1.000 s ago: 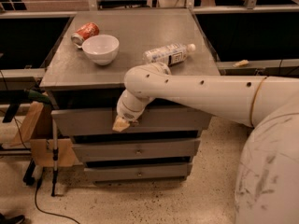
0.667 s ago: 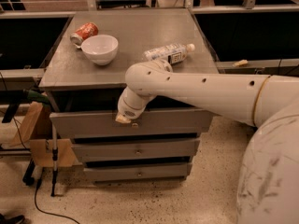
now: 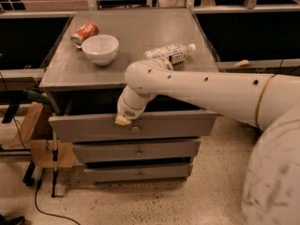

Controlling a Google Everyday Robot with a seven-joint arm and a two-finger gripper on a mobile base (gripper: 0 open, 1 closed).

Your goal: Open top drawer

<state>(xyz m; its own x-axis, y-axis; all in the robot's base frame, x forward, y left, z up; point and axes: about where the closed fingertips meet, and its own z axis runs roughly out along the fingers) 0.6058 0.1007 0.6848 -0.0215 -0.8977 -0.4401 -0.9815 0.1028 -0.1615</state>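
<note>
View from the front of the grey cabinet. The white arm (image 3: 211, 90) reaches in from the right and bends down over the front edge of the worktop (image 3: 140, 27). The claw (image 3: 123, 120) sits at the upper edge of the top drawer (image 3: 178, 124), just above and a little left of the small metal knob (image 3: 136, 128) at the panel's centre. Whether the claw is open or closed cannot be told from where I stand.

The top drawer lies directly under the worktop. Its wide front panel stands forward of the two lower drawer fronts (image 3: 164, 149), with a dark gap behind its upper edge.

On the worktop are a red can (image 3: 84, 33) lying on its side, a white bowl (image 3: 100, 48) just beside it, and a clear plastic bottle (image 3: 169, 53) (also on its side) to the right, near the arm's elbow. A piece of cardboard (image 3: 35, 135) leans at the cabinet's left.
</note>
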